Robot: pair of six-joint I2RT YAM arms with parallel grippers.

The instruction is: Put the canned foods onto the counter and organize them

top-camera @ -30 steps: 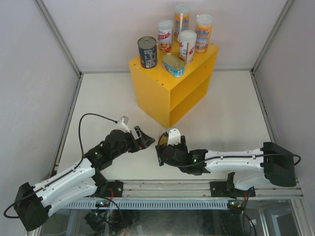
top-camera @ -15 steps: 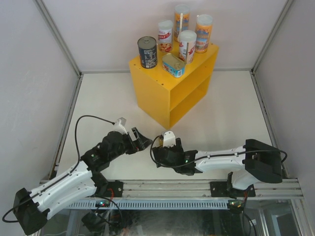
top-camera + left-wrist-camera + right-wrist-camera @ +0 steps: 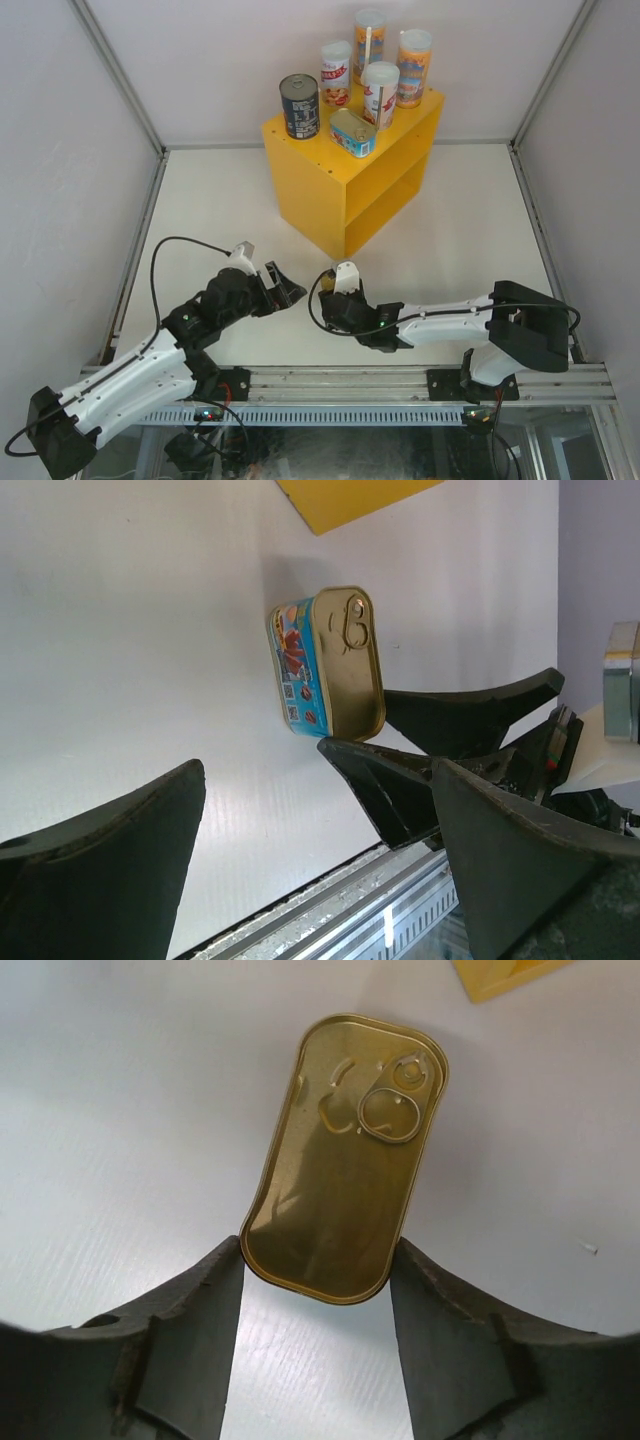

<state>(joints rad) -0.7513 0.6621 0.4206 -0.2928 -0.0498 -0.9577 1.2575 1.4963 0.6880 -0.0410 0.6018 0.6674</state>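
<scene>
A flat gold-topped tin (image 3: 345, 1180) with a blue printed side (image 3: 298, 665) lies on the white table in front of the counter. My right gripper (image 3: 318, 1248) is shut on its near end, one finger against each long side. In the top view the right gripper (image 3: 330, 300) covers the tin. Just to its left my left gripper (image 3: 288, 285) stands open and holds nothing (image 3: 315, 780). The yellow counter (image 3: 330, 190) carries a dark round tin (image 3: 299, 105), several tall slim cans (image 3: 380, 93) and another flat tin (image 3: 352, 132) on its top.
Grey walls close the table on the left, right and back. A metal rail (image 3: 400, 385) runs along the near edge by the arm bases. The counter's inner shelf (image 3: 385, 195) shows nothing on it. The two grippers sit close together.
The right gripper's fingers have closed onto the flat tin on the table. The left arm has settled slightly nearer the table's front; the left gripper stays open.
</scene>
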